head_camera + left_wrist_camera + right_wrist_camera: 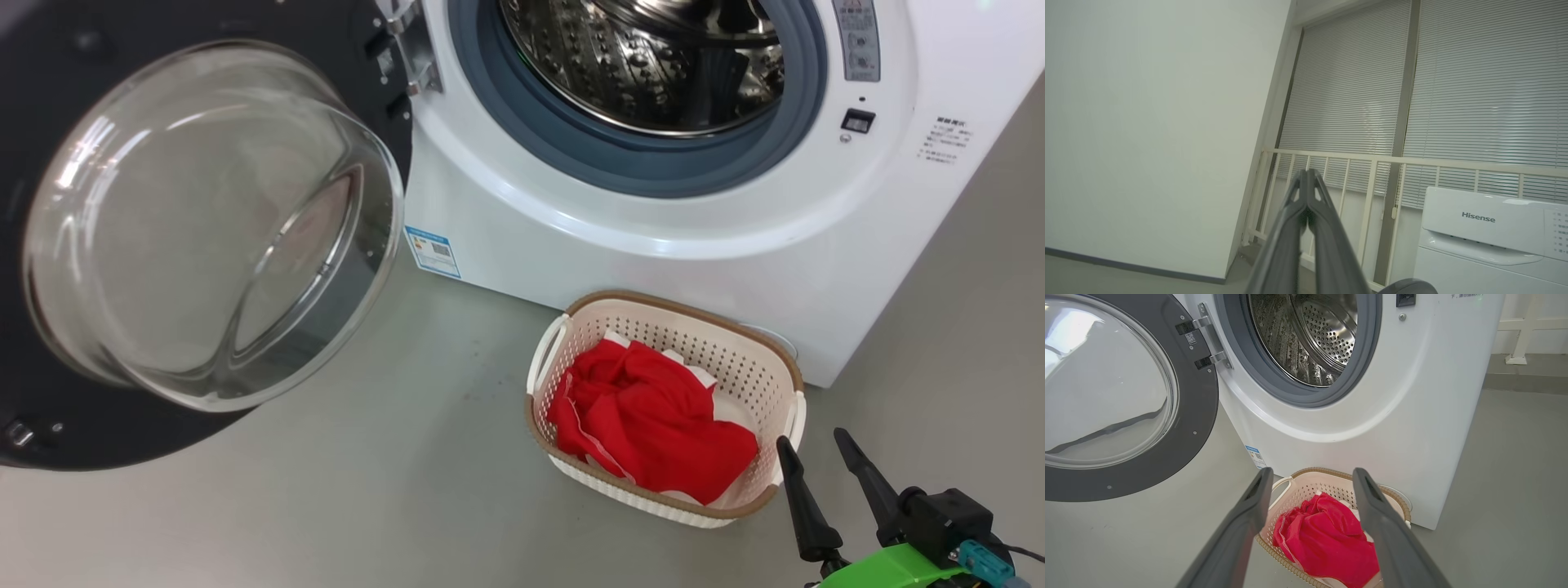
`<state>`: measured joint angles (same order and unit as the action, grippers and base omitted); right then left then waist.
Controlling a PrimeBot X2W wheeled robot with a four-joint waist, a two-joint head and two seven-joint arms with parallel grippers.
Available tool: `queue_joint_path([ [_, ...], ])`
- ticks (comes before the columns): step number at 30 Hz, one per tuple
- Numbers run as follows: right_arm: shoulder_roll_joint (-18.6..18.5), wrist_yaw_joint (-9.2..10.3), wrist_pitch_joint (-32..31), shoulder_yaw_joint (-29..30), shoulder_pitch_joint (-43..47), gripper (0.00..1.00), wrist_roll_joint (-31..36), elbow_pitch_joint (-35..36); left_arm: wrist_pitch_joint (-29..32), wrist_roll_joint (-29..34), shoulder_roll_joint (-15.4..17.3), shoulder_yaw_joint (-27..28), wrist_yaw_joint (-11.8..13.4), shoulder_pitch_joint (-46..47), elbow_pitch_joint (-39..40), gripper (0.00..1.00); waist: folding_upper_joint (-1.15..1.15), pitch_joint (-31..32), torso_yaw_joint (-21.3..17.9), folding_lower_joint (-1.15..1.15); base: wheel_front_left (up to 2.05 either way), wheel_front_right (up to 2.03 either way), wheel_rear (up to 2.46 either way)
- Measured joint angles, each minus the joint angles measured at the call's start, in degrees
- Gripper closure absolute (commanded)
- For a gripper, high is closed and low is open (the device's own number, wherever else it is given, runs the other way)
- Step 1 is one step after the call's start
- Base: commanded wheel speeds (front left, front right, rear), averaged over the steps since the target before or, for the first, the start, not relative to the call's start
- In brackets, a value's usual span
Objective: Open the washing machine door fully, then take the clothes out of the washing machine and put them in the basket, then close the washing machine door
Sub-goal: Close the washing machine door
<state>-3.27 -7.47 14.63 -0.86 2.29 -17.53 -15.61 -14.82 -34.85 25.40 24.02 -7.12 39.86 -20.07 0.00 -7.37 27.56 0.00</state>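
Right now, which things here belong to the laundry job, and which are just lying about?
Job: washing machine door, washing machine, clothes, basket.
Not the job: window blinds, white railing, bare wall.

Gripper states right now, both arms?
Left gripper: shut, dark fingers pressed together, nothing between them.
Right gripper: open, holding nothing.

At five o'clock in the head view, the right gripper (812,438) has two long, black, tapered fingers on a black block (947,514), with a bright green plastic bracket (894,567), a teal connector (984,559) and a thin black cable (1024,551). The left gripper (1306,171) has grey fingers with triangular cut-outs near the tips.
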Motion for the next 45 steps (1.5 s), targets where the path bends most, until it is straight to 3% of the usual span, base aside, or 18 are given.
queue_joint_path([
  [3,0.0,0.00,0.0,0.1,-0.1,0.00,0.1,0.0,0.0,-6.9,2.7,-0.3,0.0,3.5,-10.5,1.00,0.00,-0.7,-0.3,0.00,0.00,0.00,0.00],
  [9,0.0,0.00,0.0,0.1,-0.3,0.00,0.5,0.2,7.1,-17.9,8.3,-1.6,0.0,9.9,-25.4,1.00,0.00,-2.0,-0.6,0.00,0.00,0.00,0.00],
  [14,-0.3,0.00,0.0,0.1,-0.9,0.00,0.5,0.2,20.3,-24.9,9.0,-4.7,0.0,11.9,-32.5,1.00,0.00,-2.9,-0.5,0.00,0.00,0.00,0.00],
  [15,-0.4,0.00,0.0,0.1,-1.2,0.00,0.5,0.3,26.9,-27.6,9.3,-6.1,0.0,11.8,-34.5,1.00,0.00,-3.1,-0.5,0.00,0.00,0.00,0.00],
  [22,-0.7,0.00,0.0,0.0,-1.4,0.00,0.7,0.4,38.7,-34.3,9.9,-8.9,0.0,9.3,-33.9,1.00,0.00,-3.4,-0.7,0.00,0.00,0.00,0.00],
  [35,-0.7,0.00,0.0,0.3,-1.4,0.00,0.9,0.5,49.7,-41.6,11.3,-11.4,0.0,3.0,-29.7,1.00,0.00,-2.1,-0.9,0.00,0.00,0.00,0.00],
  [45,-0.3,0.00,0.0,0.7,-0.1,0.00,0.9,0.6,58.5,-46.0,11.8,-15.1,0.0,-1.5,-21.7,1.00,0.00,0.7,-1.1,0.00,0.00,0.00,0.00],
])
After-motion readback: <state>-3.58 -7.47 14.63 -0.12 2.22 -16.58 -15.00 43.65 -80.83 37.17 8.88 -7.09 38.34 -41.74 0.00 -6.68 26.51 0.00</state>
